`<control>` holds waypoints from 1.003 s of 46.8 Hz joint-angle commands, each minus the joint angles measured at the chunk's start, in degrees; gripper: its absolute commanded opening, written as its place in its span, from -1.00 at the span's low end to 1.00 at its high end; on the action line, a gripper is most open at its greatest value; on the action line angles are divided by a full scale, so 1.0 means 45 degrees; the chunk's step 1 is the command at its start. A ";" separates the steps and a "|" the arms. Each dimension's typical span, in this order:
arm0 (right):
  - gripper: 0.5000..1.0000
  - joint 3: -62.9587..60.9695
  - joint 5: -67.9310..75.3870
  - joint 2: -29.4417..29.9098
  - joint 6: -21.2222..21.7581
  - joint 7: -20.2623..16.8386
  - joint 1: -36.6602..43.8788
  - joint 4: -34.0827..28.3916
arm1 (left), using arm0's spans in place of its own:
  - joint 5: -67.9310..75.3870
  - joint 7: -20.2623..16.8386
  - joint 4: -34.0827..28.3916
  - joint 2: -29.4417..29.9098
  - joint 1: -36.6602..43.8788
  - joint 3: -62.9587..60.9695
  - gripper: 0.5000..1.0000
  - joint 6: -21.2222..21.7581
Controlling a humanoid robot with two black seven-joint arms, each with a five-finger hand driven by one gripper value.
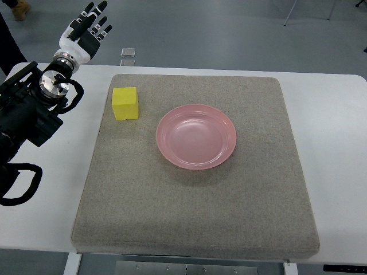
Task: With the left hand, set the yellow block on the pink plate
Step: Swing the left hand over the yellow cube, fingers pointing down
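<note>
A yellow block (125, 103) rests on the grey mat (195, 200), near its far left corner. To the right of the block, close to the mat's middle, lies an empty pink plate (196, 136). My left hand (89, 30) reaches out past the table's far left edge, fingers spread and holding nothing. It is up and to the left of the block, well apart from it. The left arm (34, 109) comes in over the white table at the left.
The mat covers most of a white table (332, 114). A small grey square object (128, 52) lies on the floor beyond the table's far edge. A black cable (20, 183) loops at the left.
</note>
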State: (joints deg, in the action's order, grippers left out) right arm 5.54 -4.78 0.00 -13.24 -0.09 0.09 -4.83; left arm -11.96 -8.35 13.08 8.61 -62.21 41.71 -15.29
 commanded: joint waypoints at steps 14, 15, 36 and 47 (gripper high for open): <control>0.69 0.0000 0.0007 0.0000 -0.0006 0.0000 0.0000 0.0000 | 0.0118 0.0118 0.0549 0.0994 -0.0590 -0.4207 0.97 -0.0215; 0.69 0.0000 0.0007 0.0000 -0.0006 0.0000 0.0000 0.0000 | 0.0118 0.0118 0.0744 0.1150 -0.0687 -0.4578 0.97 -0.0215; 0.69 0.0000 0.0007 0.0000 -0.0006 0.0000 0.0000 0.0000 | 0.1678 0.0196 0.3966 0.3826 -0.3577 -1.1532 0.97 -0.0449; 0.69 0.0000 0.0007 0.0000 0.0013 0.0000 0.0000 0.0000 | 0.6830 0.0196 0.6291 0.5291 -0.4829 -1.2414 0.97 -0.1679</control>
State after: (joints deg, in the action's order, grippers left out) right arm 5.54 -4.80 0.00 -13.22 -0.10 0.08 -4.83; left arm 10.61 -7.48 39.10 30.70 -83.38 -14.06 -21.25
